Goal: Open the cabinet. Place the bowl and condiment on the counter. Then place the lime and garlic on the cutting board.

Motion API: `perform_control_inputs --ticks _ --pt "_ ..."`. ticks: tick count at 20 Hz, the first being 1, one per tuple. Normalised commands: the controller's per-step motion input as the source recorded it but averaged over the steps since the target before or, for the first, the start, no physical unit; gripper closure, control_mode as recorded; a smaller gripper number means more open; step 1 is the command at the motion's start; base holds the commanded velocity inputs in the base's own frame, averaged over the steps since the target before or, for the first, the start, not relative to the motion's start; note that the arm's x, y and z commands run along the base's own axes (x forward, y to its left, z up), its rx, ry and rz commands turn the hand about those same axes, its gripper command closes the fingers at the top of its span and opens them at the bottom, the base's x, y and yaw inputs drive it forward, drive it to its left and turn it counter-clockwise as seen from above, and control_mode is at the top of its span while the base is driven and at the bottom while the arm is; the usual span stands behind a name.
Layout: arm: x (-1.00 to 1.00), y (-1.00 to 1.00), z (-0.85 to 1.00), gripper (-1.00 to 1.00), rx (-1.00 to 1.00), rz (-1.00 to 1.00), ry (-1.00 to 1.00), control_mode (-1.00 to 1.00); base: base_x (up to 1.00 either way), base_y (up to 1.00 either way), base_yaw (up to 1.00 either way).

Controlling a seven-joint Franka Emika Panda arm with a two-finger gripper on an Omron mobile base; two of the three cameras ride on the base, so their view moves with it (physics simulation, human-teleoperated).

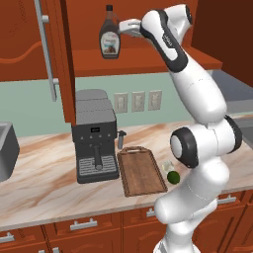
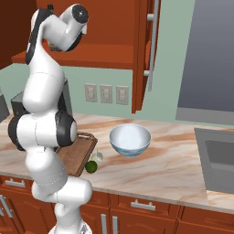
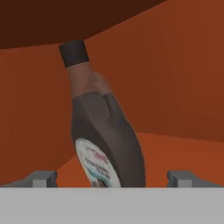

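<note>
No text can be read; printing on the condiment label is too blurred to be made out.

The syrup bottle is standing right in front of the hand, leaning over to the left in this view. Its black cap is sitting up near the dark top of the cabinet, and its white label is facing down and left. The two grey fingertips are sitting wide apart, one to each side of the bottle's base, not touching it. Reddish-brown wood is surrounding everything behind.
</note>
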Motion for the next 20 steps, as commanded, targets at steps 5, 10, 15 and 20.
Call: perform_control_inputs --ticks 5,10,15,20 --pt "0.38 0.13 0.0 -1.0 0.0 0.06 0.02 -1.0 0.0 0.0 0.0" --pt "0.04 0.04 0.0 -1.0 -0.02 0.01 0.0 -1.0 0.0 0.0 0.0" --pt "0.0 0.02 -0.07 -1.0 0.0 0.01 0.0 -1.0 0.0 0.0 0.0" --pt "0.0 0.09 -0.18 -1.0 0.0 0.02 0.01 -1.0 0.0 0.0 0.0"
